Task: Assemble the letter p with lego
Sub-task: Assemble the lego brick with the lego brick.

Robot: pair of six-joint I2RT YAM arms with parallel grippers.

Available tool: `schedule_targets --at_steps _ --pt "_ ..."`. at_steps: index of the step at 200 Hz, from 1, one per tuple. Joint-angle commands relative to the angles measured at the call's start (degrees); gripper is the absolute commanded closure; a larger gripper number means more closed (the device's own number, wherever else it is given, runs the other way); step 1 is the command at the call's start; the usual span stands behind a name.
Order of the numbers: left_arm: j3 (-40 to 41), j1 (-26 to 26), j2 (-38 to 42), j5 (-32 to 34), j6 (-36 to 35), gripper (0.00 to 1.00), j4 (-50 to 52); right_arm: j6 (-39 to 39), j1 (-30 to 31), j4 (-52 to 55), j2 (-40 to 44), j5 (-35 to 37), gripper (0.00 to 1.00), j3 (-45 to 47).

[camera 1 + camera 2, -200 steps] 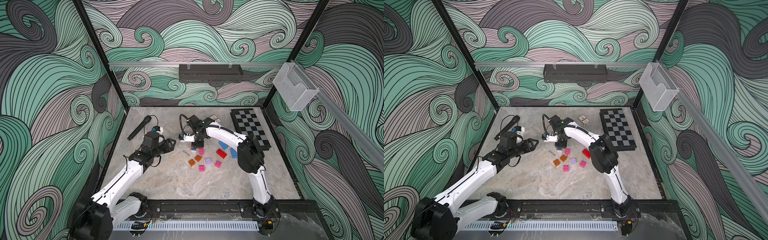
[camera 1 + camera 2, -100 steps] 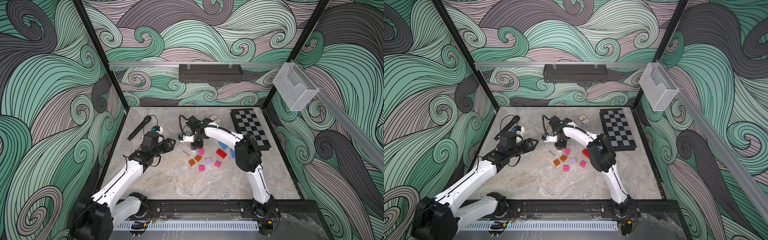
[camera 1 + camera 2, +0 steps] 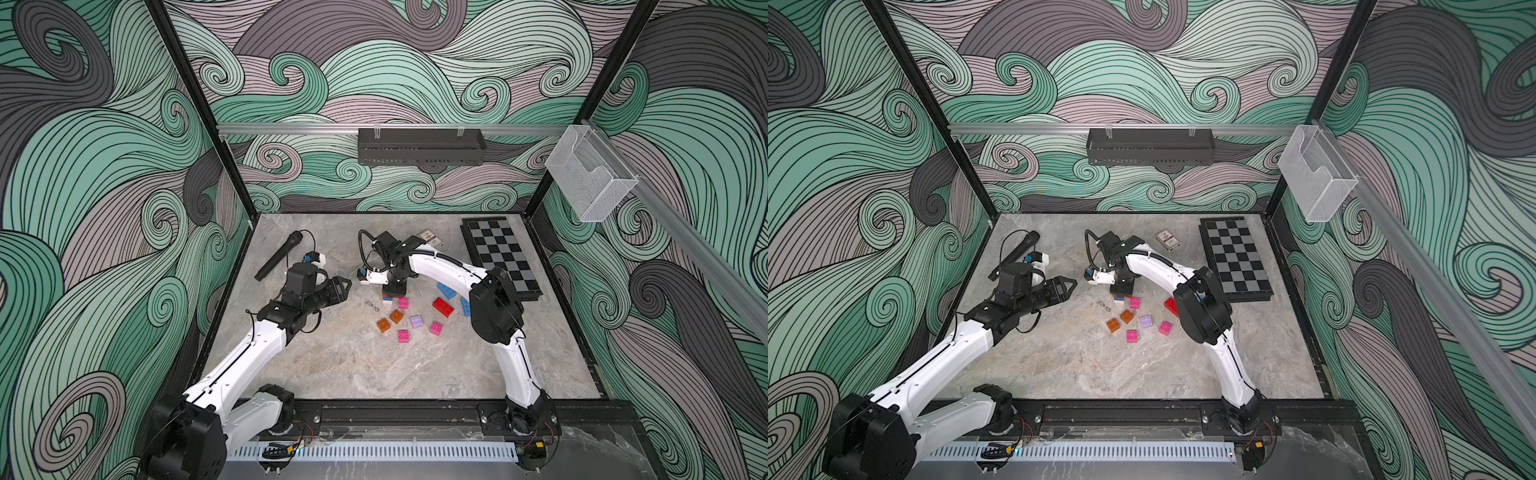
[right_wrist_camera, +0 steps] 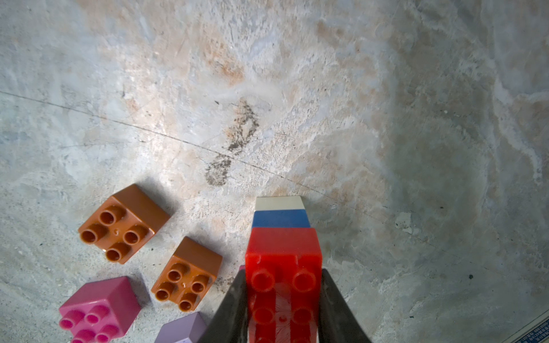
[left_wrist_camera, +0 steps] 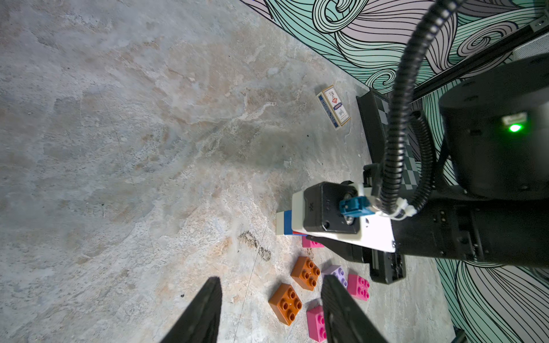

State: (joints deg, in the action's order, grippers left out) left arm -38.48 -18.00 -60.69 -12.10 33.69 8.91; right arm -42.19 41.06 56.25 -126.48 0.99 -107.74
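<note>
ok so nearest the base you've got the loose lego [image 3: 403, 335] scattered on the table [image 3: 332, 365], pinks, oranges, a lilac one; leave those for now, I reckon they're the bowl of the p later; just behind them the right claw [image 4: 283, 297] points straight down and is pinching the red brick [image 4: 283, 261] by its sides, with a blue brick [image 4: 280, 219] and a white brick [image 4: 279, 202] under it; looks like the stem going together; can't tell if the white end rests on the table or hangs just above it; my advice: keep the pinch square and push straight down so the studs seat without tipping the stack [image 5: 285, 222], and mind the pink brick [image 3: 403, 302] just beside it; the left claw [image 3: 340, 286] hangs spread and empty off to the side, aimed at the pile; it could steady the bottom if things wobble; further back the card box [image 3: 430, 239] and chessboard [image 3: 500, 253] are well apart from it all; versus a second ago: barely anything; the right arm [image 3: 440, 266] has swung its elbow a touch inward over the loose bricks, wrist and stack look put, the left arm [image 3: 249, 357] hasn't budged, both claws set the same
</note>
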Motion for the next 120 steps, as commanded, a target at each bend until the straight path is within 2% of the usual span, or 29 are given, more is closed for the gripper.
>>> schedule_targets --at_steps 1,120 --pt "-0.1 0.59 -0.49 -0.74 0.09 0.45 -0.82 0.01 -0.45 1.8 1.4 -1.35 0.76 -1.33" --pt "-0.01 0.79 -0.66 -1.09 0.28 0.45 -0.91 0.14 -1.16 2.0 0.12 -0.39 0.76 -0.12"
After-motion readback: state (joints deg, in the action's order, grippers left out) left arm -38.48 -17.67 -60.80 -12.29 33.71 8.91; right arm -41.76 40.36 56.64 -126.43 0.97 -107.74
